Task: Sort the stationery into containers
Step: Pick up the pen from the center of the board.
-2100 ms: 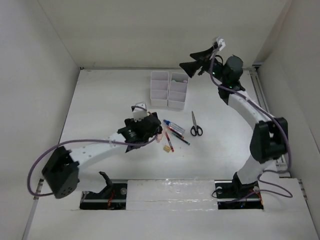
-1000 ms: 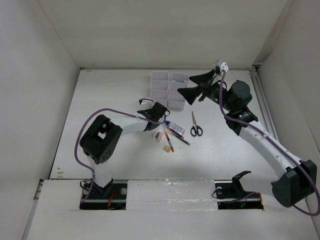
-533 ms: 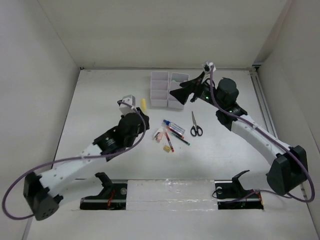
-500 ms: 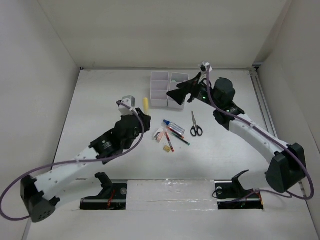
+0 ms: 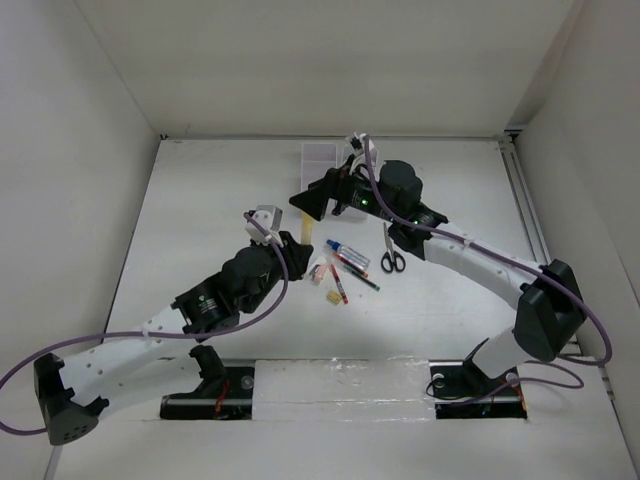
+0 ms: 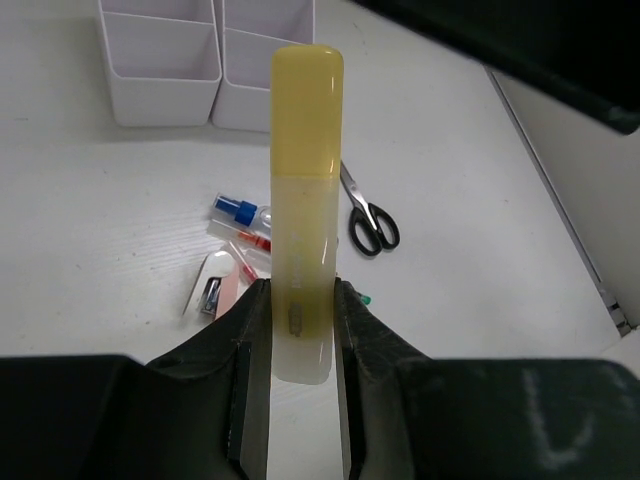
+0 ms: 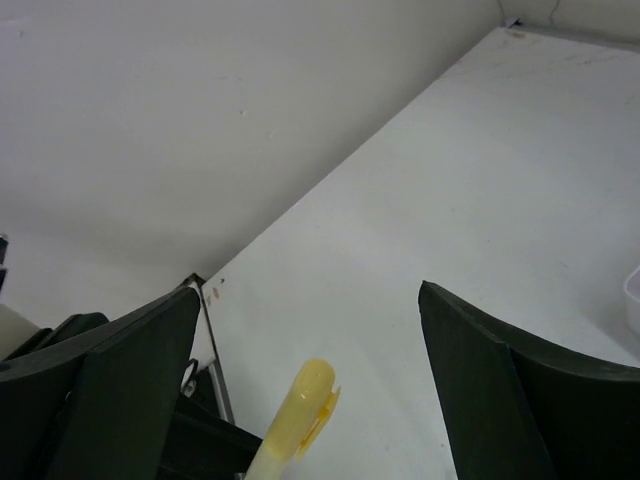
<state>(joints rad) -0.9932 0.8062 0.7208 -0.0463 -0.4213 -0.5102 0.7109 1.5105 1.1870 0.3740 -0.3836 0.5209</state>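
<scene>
L gripper [image 6: 300,300] is pinching the yellow highlighter [image 6: 305,200]. In the L wrist cam I see both fingers [image 6: 250,340] pressed flat on the barrel's lower end, w/ the capped end sticking straight out past the tips. It's off the table [image 5: 200,220], held in the air. In the top cam the highlighter [image 5: 303,228] sits just left of the loose pile and nearer me than the organizer tray [image 5: 320,155].

R gripper [image 5: 312,192] is spread wide w/ nothing in it. It reaches across in front of the tray, so in the top cam most of the tray is hidden behind that arm. In the R wrist cam the gripper [image 7: 310,292] has its fingers [image 7: 490,380] far apart at either side, and the highlighter's [image 7: 295,420] capped tip shows low between them, touching neither. Can't tell how far it is from them in depth.

The tray [image 6: 165,90] is clear in the L wrist cam, beyond the cap end. I see 2 near compartments side by side.

Rest of the stationery is on the table btwn the arms:
- Scissors [image 5: 392,255], black handles toward me, lying apart to the right of the pile.
- Blue-capped marker [image 5: 345,250] at the pile's far edge.
- Red and black pens [image 5: 355,272] just beside it, crossing at angles.
- Yellow eraser [image 5: 331,297] at the near edge.

In the L wrist cam the scissors [image 6: 368,215] and marker [image 6: 240,212] lie on either side of the barrel. Small bits near the marker are too blurred to ID.
</scene>
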